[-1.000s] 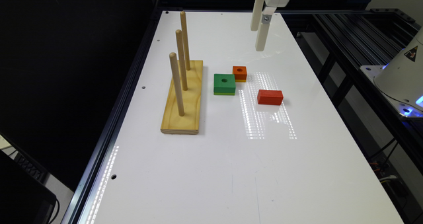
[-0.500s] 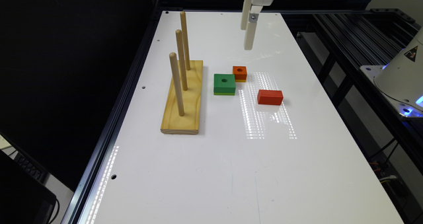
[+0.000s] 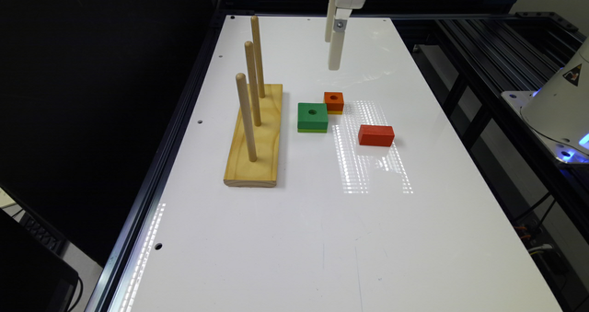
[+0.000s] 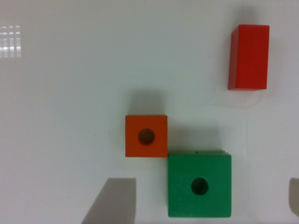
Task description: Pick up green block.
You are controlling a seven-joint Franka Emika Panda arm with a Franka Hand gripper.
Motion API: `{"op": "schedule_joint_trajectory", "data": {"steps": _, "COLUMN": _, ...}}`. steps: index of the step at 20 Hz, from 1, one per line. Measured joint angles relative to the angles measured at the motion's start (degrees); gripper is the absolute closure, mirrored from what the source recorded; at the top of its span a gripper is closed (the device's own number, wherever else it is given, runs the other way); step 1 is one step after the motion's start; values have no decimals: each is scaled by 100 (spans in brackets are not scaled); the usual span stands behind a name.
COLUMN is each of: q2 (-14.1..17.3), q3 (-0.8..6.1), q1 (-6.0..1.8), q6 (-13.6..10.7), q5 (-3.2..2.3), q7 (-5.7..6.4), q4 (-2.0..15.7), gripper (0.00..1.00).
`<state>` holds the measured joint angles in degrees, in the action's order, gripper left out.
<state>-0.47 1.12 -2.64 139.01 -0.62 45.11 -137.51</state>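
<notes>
White jaws: the gripper (image 3: 334, 49) hung above the far part of the table (image 3: 294, 238), holding nothing; in the wrist view its fingertips (image 4: 112, 200) stood wide, one at each side of the picture, with the green block between them.
Step in hand: the approach, as I judged it; the block was not yet touched and sat lower than the fingers.
Next move: it would call for coming down over the block with the fingers straddling two opposite sides, then closing.
Green block (image 3: 313, 117): flat on the table, square, dark green on top with a round hole in the middle and a thin lighter layer underneath.
Orange block (image 3: 333, 102): smaller, also with a hole, corner-to-corner with the green one, touching or nearly so, so a finger might nudge it.
Red block (image 3: 376, 135): solid, well apart toward the exterior view's right.
Peg board (image 3: 255, 137): wooden, three upright pegs, just beside the green block on the exterior view's left.
</notes>
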Motion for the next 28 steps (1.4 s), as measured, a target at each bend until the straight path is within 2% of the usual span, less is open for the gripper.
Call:
{"op": "schedule_joint_trajectory", "data": {"steps": 3, "q2": 105, "q3": 0, "q1": 0, "q6": 20, "q5": 0, "q7": 0, "q4": 19, "gripper": 0}}
{"op": "schedule_joint_trajectory", "data": {"steps": 10, "q2": 474, "q3": 0, "q1": 0, "q6": 344, "q5": 0, "q7": 0, "q4": 49, "gripper": 0}}
{"op": "schedule_joint_trajectory", "data": {"steps": 23, "q2": 531, "q3": 1, "q1": 4, "q6": 365, "q5": 0, "q7": 0, "q4": 59, "gripper": 0}}
{"op": "schedule_joint_trajectory", "data": {"steps": 28, "q2": 785, "q3": 1, "q1": 5, "q6": 615, "q5": 0, "q7": 0, "q4": 61, "gripper": 0}}
